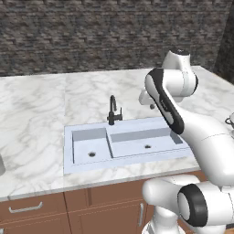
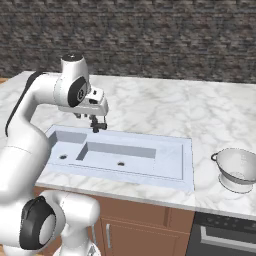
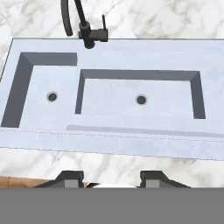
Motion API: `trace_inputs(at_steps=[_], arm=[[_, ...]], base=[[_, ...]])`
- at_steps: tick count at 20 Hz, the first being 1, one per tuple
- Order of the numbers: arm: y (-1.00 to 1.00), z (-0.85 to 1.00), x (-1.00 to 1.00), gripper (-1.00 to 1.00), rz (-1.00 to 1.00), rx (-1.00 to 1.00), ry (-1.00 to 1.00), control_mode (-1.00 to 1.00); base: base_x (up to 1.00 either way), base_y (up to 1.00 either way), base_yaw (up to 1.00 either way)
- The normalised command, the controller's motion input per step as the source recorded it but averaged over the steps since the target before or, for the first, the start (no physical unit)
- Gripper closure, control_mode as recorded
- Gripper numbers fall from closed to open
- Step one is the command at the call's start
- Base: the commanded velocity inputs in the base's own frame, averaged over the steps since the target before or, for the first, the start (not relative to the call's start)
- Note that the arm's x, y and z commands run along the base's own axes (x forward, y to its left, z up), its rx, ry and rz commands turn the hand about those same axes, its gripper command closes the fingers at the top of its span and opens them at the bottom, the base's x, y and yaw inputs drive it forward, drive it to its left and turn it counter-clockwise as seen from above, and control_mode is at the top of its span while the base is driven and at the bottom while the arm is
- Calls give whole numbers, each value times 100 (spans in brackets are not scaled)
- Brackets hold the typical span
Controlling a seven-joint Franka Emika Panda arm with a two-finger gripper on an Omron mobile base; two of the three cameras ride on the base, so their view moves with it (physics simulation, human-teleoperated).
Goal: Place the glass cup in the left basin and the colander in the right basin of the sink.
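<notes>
The sink (image 3: 131, 141) lies right below my hand, with the squarish left basin (image 3: 39, 109) and the wider right basin (image 3: 168, 103) both bare apart from their dark drains. My gripper (image 3: 111, 178) hovers above the sink's near rim, open, nothing between its fingertips (image 3: 70, 177). From the right base it only appears to hang over the sink's back left, close to the faucet. The colander (image 2: 239, 169), a pale rounded bowl, stands upright on the counter right of the sink. The glass cup (image 1: 1, 164) is a grey sliver cut by the picture's left edge, on the counter left of the sink.
A thin black faucet (image 1: 113, 109) rises from the sink's back rim, well ahead of my hand. The marble counter (image 1: 41, 119) stretches wide around the sink, and a dark brick wall (image 1: 91, 32) closes it at the back. Wooden cabinet fronts (image 1: 36, 208) and an oven (image 2: 225, 235) sit below.
</notes>
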Motion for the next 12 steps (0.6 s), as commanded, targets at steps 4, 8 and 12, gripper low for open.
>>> trace_inputs(at_steps=[4, 8, 12], arm=[[-12, 0, 0, -100, 0, 0, 0, -100], [-39, 0, 0, -100, 0, 0, 0, -100], [-55, 0, -6, -100, 0, 0, 0, -100]], base=[[0, 0, 0], [0, 0, 0], [0, 0, 0]])
